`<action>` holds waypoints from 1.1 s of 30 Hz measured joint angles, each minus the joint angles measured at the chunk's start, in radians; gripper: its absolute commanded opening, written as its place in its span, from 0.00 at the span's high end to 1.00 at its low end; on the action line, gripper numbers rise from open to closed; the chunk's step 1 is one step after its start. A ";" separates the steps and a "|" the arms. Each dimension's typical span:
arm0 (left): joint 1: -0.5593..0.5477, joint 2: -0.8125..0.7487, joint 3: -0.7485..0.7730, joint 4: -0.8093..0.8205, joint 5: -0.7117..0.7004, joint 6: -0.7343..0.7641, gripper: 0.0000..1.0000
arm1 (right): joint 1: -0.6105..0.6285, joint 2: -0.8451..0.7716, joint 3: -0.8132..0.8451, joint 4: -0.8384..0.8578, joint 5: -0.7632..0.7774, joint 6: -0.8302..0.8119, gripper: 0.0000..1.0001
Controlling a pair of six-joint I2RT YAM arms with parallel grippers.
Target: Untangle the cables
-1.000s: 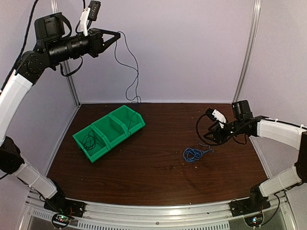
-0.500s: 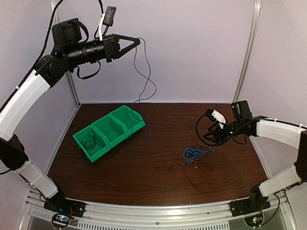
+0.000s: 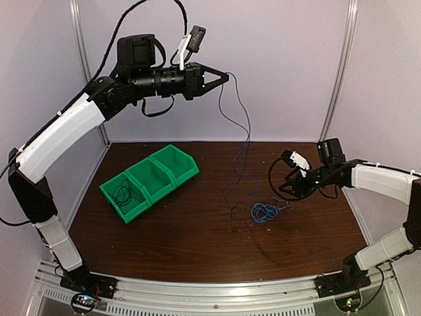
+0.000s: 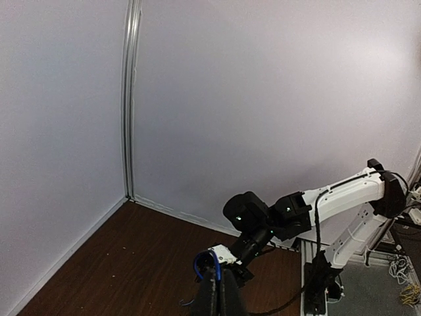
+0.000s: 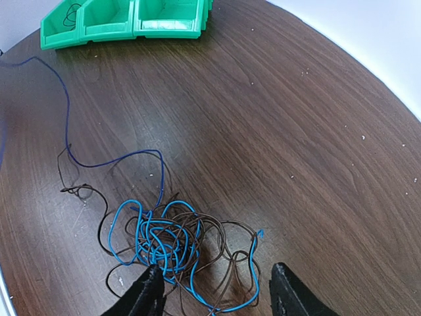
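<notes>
My left gripper (image 3: 227,77) is raised high near the back wall and shut on a thin dark blue cable (image 3: 245,125). That cable hangs down to the table and ends near the tangle. In the left wrist view the shut fingers (image 4: 222,295) pinch a blue loop (image 4: 209,264). A tangle of bright blue and dark cables (image 3: 264,212) lies on the table at centre right. My right gripper (image 3: 289,187) is open, low beside the tangle. In the right wrist view the tangle (image 5: 164,234) lies just ahead of the open gripper (image 5: 217,293), and the dark blue cable (image 5: 68,118) trails off left.
A green three-compartment bin (image 3: 172,161) sits at the back left of the brown table, with a thin black cable (image 3: 122,193) in its nearest compartment. The bin also shows in the right wrist view (image 5: 125,20). White walls and metal posts enclose the table.
My left arm has swung right, carrying the dark blue cable. Its hanging end has moved from beside the bin towards the tangle. My right arm has not moved.
</notes>
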 measured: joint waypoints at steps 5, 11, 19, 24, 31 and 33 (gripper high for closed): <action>0.002 -0.058 0.045 -0.058 -0.207 0.065 1.00 | 0.000 0.000 0.000 0.000 0.000 -0.007 0.44; 0.016 -0.179 0.050 -0.127 -0.530 0.126 1.00 | 0.000 -0.001 0.000 -0.001 -0.001 -0.014 0.44; 0.035 -0.288 0.050 -0.195 -0.792 0.185 1.00 | 0.000 -0.004 0.000 -0.004 -0.002 -0.014 0.44; 0.035 -0.336 0.050 -0.224 -0.909 0.223 1.00 | 0.000 -0.003 0.000 -0.012 -0.002 -0.018 0.44; 0.049 -0.352 0.048 -0.285 -1.054 0.264 1.00 | 0.000 -0.003 0.000 -0.016 -0.002 -0.018 0.44; 0.052 -0.355 0.045 -0.291 -1.077 0.267 1.00 | 0.000 -0.003 0.000 -0.016 -0.002 -0.018 0.44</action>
